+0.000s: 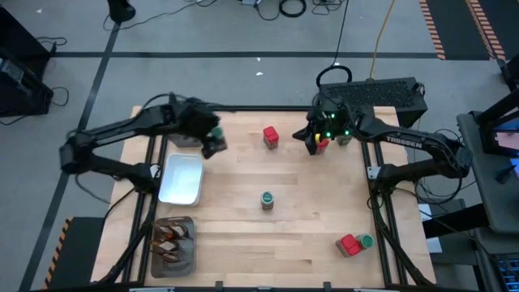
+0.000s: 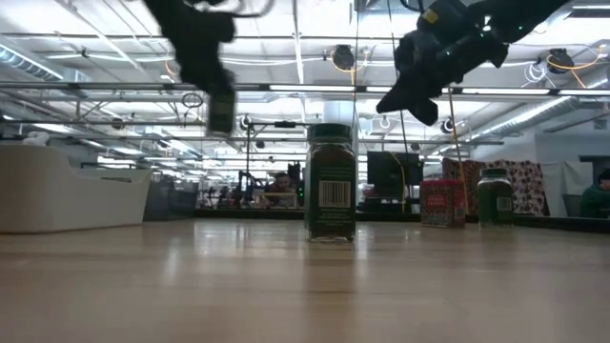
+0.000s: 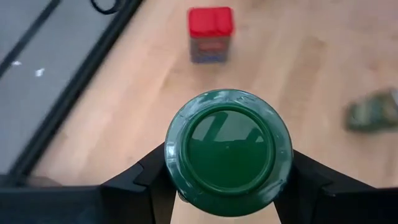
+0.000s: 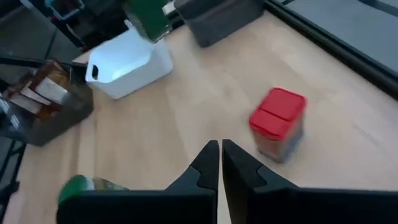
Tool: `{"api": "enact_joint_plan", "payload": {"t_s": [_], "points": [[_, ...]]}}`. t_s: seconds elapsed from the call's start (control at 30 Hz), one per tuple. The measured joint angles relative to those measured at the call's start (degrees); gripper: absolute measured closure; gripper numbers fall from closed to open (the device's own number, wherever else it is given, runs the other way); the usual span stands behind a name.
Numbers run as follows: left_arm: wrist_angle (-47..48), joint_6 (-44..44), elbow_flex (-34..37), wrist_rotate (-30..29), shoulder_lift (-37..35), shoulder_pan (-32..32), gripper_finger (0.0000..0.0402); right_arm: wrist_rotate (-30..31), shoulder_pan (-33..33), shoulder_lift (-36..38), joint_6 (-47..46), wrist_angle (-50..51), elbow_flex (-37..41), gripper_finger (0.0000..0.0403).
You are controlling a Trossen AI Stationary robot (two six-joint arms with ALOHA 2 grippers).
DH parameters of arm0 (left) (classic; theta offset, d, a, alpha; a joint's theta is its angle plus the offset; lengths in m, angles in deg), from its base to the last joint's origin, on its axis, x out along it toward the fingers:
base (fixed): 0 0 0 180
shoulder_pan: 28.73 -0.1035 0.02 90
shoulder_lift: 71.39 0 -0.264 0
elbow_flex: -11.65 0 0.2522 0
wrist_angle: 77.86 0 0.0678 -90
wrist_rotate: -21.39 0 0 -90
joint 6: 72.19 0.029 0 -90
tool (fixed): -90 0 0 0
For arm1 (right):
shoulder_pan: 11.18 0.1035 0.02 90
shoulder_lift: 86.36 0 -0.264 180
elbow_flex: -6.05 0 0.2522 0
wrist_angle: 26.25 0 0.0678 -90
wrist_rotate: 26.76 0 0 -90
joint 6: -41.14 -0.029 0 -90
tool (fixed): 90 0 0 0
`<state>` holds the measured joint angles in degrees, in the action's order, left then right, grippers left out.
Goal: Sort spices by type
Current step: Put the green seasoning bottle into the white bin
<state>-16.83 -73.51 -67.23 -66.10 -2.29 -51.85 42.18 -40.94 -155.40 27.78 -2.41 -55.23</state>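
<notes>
Over on the left side there's a grey mesh tray [image 1: 173, 246] near the front corner with the brown-orange sachets [image 1: 172, 236] already in it, and a white dish [image 1: 181, 179] just behind that. The left gripper [image 1: 212, 140] is up off the table at the back left, its fingers [image 3: 134, 180] partly apart and clamped on a green-lidded jar [image 3: 228, 152], so I'd say it's mid-carry, taking that jar to wherever the jars go. Next it'll need to line up over the right container and come down before letting go; can't tell from here which one that is. Moving right: a red box [image 1: 271, 137] toward the back, another jar [image 1: 267, 199] standing mid-table, then the right gripper [image 1: 313, 144] hovering at the back right, fingers closed and holding nothing. A red box and jar pair [image 1: 354, 243] sits together near the front right. The table [image 1: 308, 243] is pale wood, and behind it is a big open workshop with ceiling strip lights.
</notes>
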Motion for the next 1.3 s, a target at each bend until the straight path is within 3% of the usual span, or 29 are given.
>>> {"api": "enact_joint_plan", "payload": {"t_s": [0.23, 0.5, 0.7, 0.83, 1.07, 1.3], "points": [[4.18, -10.68, 15.20, 3.34, -23.18, 2.11, 0.0197, 8.71, 11.78, -0.50, -10.21, -9.12, -0.05, 0.0403], [11.65, -15.04, 19.78, 1.35, -40.63, 4.42, 0.0197, 21.75, 23.90, -1.32, -18.61, -16.10, -0.09, 0.0403], [14.90, -13.07, 20.68, 0.54, -43.39, 4.43, 0.0197, 30.39, 30.13, -3.46, -22.44, -16.88, -0.04, 0.0403], [17.15, -10.84, 20.70, -3.23, -42.70, 4.43, 0.0197, 31.76, 31.43, -5.74, -23.34, -20.54, -0.04, 0.0403], [22.45, -22.79, 20.70, -7.53, -41.46, 4.41, 0.0197, 31.80, 32.28, -10.24, -23.46, -26.59, -0.02, 0.0403], [26.88, -31.81, 20.70, -11.07, -41.42, 4.41, 0.0197, 31.58, 32.55, -12.83, -23.50, -26.55, -0.02, 0.0403]]}}
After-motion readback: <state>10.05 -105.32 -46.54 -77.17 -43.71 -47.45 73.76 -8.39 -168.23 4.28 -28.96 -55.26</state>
